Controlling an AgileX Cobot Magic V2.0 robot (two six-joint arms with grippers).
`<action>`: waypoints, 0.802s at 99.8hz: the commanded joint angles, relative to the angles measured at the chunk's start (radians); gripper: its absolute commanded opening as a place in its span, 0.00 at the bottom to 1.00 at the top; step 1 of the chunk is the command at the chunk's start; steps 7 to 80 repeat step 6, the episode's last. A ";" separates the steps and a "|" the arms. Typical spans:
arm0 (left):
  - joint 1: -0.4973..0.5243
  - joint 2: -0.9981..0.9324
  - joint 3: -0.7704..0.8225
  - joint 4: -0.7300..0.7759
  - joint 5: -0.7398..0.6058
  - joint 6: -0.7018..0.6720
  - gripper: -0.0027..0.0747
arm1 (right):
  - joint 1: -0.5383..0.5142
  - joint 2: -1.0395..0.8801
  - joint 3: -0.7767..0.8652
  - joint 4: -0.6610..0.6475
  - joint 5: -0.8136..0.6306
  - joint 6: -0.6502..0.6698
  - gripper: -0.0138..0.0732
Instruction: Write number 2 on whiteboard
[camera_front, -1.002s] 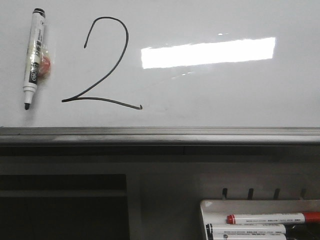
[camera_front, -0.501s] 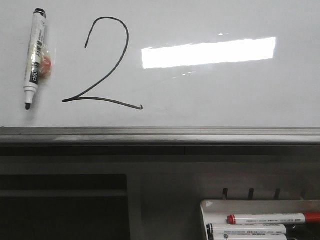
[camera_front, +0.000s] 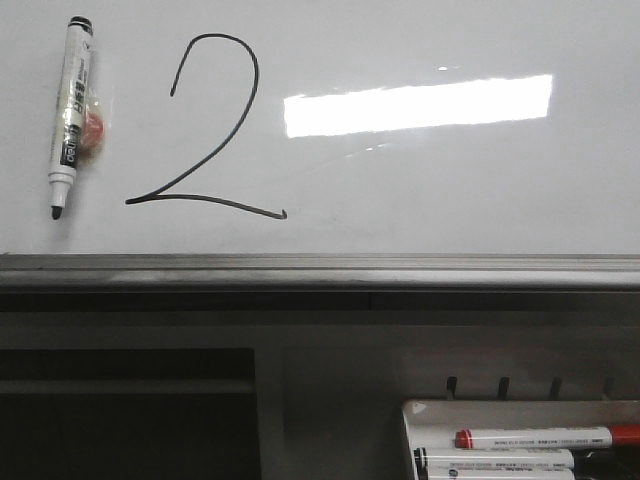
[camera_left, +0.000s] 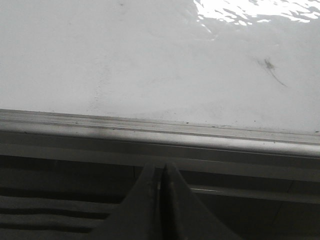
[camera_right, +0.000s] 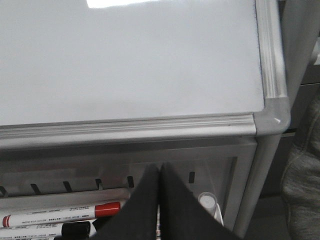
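A thin black number 2 (camera_front: 215, 125) is drawn on the whiteboard (camera_front: 430, 190), left of a bright light reflection. An uncapped black marker (camera_front: 70, 110) lies on the board left of the numeral, tip toward the rail. No gripper shows in the front view. My left gripper (camera_left: 160, 170) is shut and empty, below the board's grey rail (camera_left: 160, 132). My right gripper (camera_right: 159, 172) is shut and empty, below the board's right corner (camera_right: 272, 117), over the marker tray.
A white tray (camera_front: 420, 415) at the lower right holds a red-capped marker (camera_front: 540, 437) and black markers; they also show in the right wrist view (camera_right: 60, 214). A small red object (camera_front: 93, 130) lies beside the marker on the board. A dark shelf (camera_front: 125, 415) sits below the rail.
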 joint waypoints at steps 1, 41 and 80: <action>0.003 -0.027 0.011 -0.009 -0.059 0.001 0.01 | -0.005 -0.020 0.025 0.000 -0.016 0.003 0.08; 0.003 -0.027 0.011 -0.009 -0.059 0.001 0.01 | -0.005 -0.020 0.025 -0.006 -0.016 0.003 0.08; 0.003 -0.027 0.011 -0.009 -0.059 0.001 0.01 | -0.005 -0.020 0.025 -0.006 -0.016 0.003 0.08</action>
